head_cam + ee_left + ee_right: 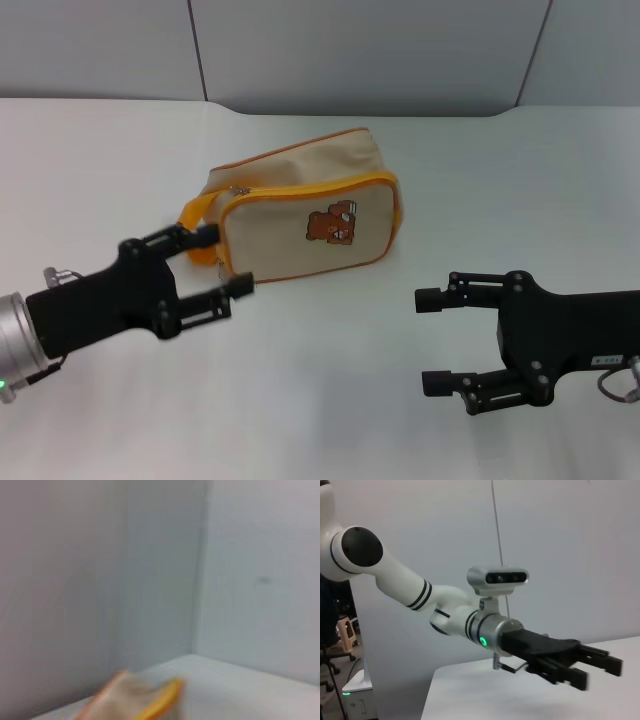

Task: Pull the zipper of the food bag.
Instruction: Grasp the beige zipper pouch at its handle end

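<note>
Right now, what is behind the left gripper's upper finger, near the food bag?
Behind the open left gripper lies the orange loop handle of the food bag. The finger covers part of the handle.

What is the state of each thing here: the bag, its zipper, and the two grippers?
food bag: lying on the table, bear print facing the camera.
zipper: appears closed, pull tab at the handle end.
left gripper: open, beside the bag's handle end.
right gripper: open, apart from the bag.

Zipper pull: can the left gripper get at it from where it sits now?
Probably yes. In the head view the left gripper is open beside the food bag's handle end, and the zipper pull sits uncovered just above it. The right gripper is open, well off to the side.
</note>
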You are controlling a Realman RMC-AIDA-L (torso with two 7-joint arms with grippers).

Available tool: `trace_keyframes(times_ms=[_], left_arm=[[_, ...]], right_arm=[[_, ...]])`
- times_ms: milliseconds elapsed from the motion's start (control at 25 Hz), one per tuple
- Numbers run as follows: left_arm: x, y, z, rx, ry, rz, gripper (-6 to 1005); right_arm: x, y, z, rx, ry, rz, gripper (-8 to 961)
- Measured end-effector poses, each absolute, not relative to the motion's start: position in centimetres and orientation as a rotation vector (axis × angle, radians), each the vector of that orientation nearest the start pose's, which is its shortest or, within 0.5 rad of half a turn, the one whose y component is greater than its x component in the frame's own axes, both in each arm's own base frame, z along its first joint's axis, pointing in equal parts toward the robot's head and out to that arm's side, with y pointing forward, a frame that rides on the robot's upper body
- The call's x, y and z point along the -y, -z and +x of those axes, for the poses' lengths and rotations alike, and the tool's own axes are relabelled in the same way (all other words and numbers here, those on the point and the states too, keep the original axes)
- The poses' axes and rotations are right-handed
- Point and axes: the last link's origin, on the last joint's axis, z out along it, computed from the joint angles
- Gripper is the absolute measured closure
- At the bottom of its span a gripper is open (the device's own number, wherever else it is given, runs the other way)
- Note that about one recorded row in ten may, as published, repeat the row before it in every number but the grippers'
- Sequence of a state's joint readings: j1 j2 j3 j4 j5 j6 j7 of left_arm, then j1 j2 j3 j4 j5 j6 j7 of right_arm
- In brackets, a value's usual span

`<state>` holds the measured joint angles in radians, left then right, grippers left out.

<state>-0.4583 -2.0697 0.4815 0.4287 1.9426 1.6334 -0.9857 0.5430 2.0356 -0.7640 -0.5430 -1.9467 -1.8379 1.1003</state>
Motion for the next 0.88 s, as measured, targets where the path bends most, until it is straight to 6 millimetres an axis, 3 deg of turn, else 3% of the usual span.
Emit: trace_keyframes(times_ms=[320, 880], left_arm=[[-31.9, 1.7, -30.6, 0.542, 0.778, -2.374, 228], [-34.1, 3.9, -29.9, 0.633, 0.705, -2.357, 240]], right_arm=[[-29.2, 0.3, 24.3, -0.2, -0.938, -2.969, 138], [-29.3, 0.3, 24.4, -0.208, -0.935, -2.963, 139]])
